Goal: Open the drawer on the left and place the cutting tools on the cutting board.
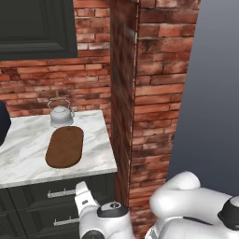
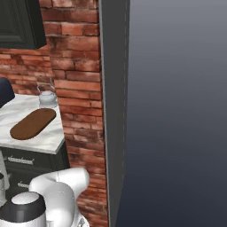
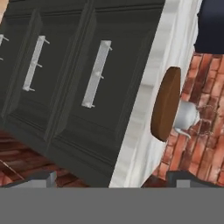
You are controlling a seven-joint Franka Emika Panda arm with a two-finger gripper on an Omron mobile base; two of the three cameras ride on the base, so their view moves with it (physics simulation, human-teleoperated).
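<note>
The drawer (image 1: 42, 188) is the topmost of the charcoal stack under the marble counter and is shut, its silver bar handle (image 3: 97, 74) facing me. The cutting tools are hidden from view. The oval dark-brown cutting board (image 1: 65, 147) lies bare on the counter in front of a small silver kettle (image 1: 60, 114); the board (image 2: 33, 123) also appears at the left of the right base view. In the rolled hand view my gripper (image 3: 116, 181) is open with nothing between its fingertips. It stands off from the drawer fronts, short of the top handle.
A brick pillar (image 1: 140, 116) juts out right of the counter (image 1: 18, 158), with a flat grey wall (image 2: 177, 111) beyond it. Lower drawers (image 3: 33, 63) with similar handles sit below the top one. A dark blue object (image 1: 2, 123) stands at the counter's left edge.
</note>
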